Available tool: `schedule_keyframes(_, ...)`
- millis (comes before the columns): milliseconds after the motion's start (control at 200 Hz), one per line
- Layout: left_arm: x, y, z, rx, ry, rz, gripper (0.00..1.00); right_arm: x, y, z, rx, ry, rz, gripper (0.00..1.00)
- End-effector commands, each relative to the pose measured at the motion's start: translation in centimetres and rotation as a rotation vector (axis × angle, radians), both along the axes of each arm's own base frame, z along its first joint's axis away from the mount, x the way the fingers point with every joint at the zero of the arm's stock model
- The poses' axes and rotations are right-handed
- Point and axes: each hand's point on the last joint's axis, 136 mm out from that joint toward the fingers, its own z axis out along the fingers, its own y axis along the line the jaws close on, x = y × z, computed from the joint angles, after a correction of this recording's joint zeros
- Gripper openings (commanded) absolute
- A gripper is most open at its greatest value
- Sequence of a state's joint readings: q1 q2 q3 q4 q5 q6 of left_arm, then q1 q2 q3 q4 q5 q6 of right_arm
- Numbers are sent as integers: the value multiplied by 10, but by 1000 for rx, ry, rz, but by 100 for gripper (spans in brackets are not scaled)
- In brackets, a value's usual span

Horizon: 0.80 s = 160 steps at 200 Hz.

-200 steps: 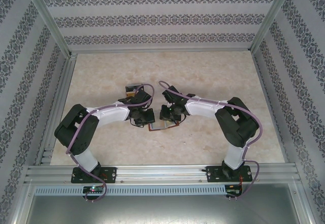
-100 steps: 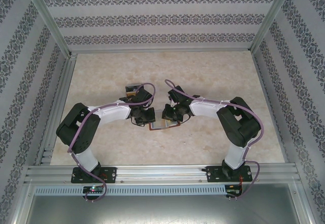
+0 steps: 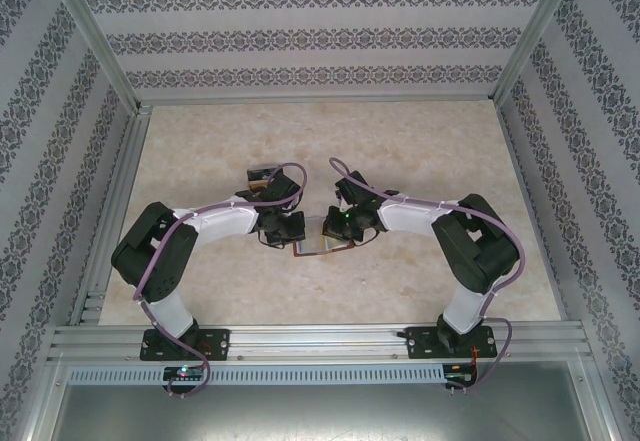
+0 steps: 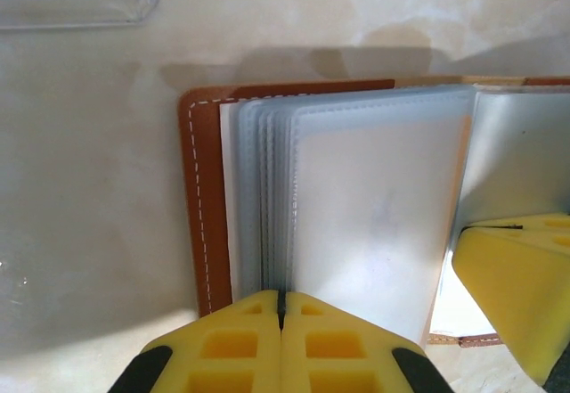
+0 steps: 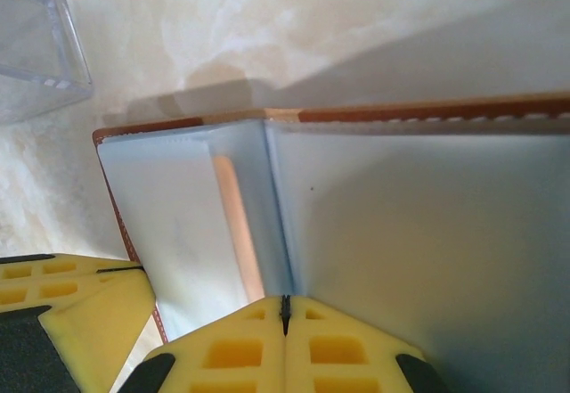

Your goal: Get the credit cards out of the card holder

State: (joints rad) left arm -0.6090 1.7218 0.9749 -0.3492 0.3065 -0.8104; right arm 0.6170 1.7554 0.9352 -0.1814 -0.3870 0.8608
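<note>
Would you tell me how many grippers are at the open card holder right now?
2. The left gripper is shut at the edge of the clear sleeves on one half of the card holder. The right gripper is shut at a raised sleeve beside it.

card holder [image 4: 200,197]: open | sleeves [image 4: 374,206]: fanned | left jaws: closed at sleeve edge

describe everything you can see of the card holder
The card holder is a reddish-brown leather bifold with white stitching, lying spread open on the marbled table. Inside is a fanned stack of frosted bluish plastic sleeves. The left gripper and right gripper, both shut, each pinch a sleeve edge.
</note>
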Motion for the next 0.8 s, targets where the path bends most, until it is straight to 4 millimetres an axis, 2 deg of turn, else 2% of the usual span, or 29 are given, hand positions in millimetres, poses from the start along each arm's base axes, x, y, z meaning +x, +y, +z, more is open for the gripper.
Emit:
schedule_keyframes(0, -21, 22, -27, 136, 79, -15, 6, 1, -6, 6, 2, -20, -4, 0)
schedule_keyframes(130, -22, 22, -28, 133, 82, -18, 6, 1, -5, 7, 9, -25, 3, 0)
schedule_keyframes(195, -21, 21, -28, 130, 83, -19, 6, 2, -2, 7, 23, -31, 13, 18)
schedule_keyframes(290, -22, 21, -29, 132, 87, -22, 6, 4, 0, 7, 31, -47, 23, 30)
schedule_keyframes(420, -22, 19, -29, 126, 90, -25, 6, 4, 1, 2, 22, -47, 43, 30)
schedule_keyframes(615, -22, 18, -29, 122, 89, -27, 6, 0, 7, -5, 33, -29, 66, 24)
schedule_keyframes(794, -21, 17, -30, 117, 93, -30, 6, -3, 14, -7, 51, -17, 87, 24)
